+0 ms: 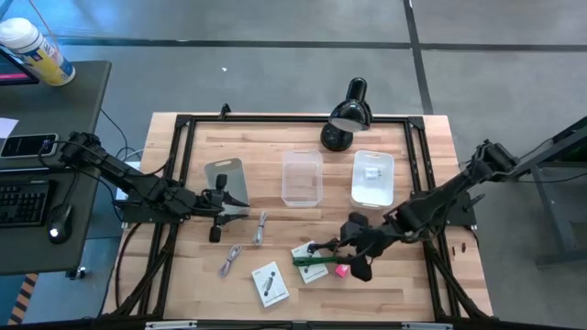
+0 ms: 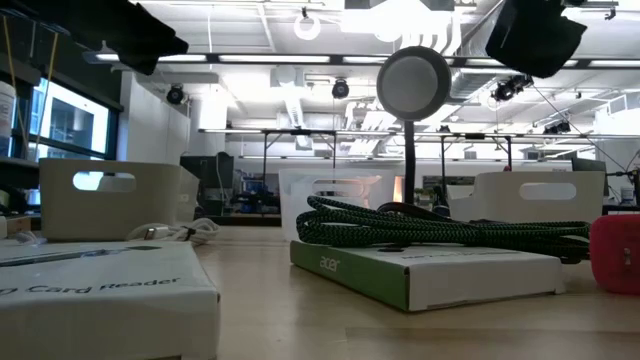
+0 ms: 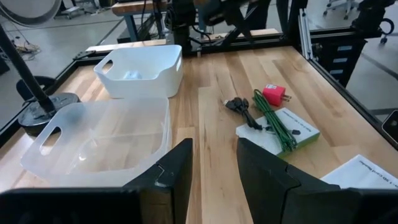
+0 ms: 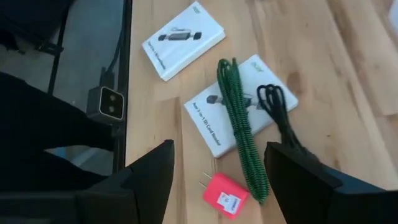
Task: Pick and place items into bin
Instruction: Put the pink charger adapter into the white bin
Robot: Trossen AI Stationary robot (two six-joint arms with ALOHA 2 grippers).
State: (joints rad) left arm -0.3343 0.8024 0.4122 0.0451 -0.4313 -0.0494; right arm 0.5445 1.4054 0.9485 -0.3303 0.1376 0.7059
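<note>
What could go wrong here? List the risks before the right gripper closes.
1. The open right gripper hangs over a crowded spot: the green braided cable lies across a white box with the pink plug beside it, so closing may catch two things.
2. Lifting the cable could drag the box or the black cable next to it.

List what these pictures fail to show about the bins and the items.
- White bin: something small lies inside; too small in the high view to identify.
- Boxed card reader: low view cuts it at the edge; printing is partly readable.
- Grey coiled cables: too small in the high view to tell the plug type.
- Pink plug: cut by the low view's right edge.
</note>
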